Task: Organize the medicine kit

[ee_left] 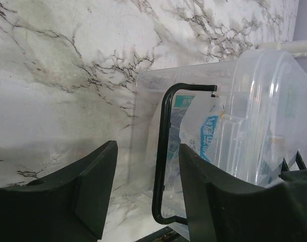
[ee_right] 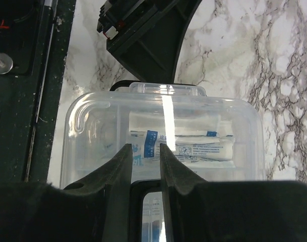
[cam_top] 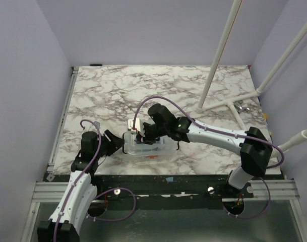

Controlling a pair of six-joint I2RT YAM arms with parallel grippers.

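Note:
The clear plastic medicine box [cam_top: 154,149] sits near the table's front edge with its lid down. White and blue packets [ee_right: 203,148] show through the lid [ee_right: 219,113]. My right gripper [cam_top: 142,134] is right over the lid, its fingers only a narrow gap apart [ee_right: 144,147] with nothing between the tips. A black wire clasp [ee_right: 143,185] shows below them. My left gripper [cam_top: 118,142] is at the box's left end, open [ee_left: 148,146], with the other black wire clasp [ee_left: 163,151] standing between its jaws and not touching either. The box also fills the right of the left wrist view [ee_left: 264,101].
A white pipe frame [cam_top: 219,55] stands at the back right, with metal clamps [cam_top: 241,107] by its foot. A small white piece [cam_top: 133,124] on my right wrist sits above the box. The black rail of the table's front edge [ee_right: 22,101] runs close beside the box.

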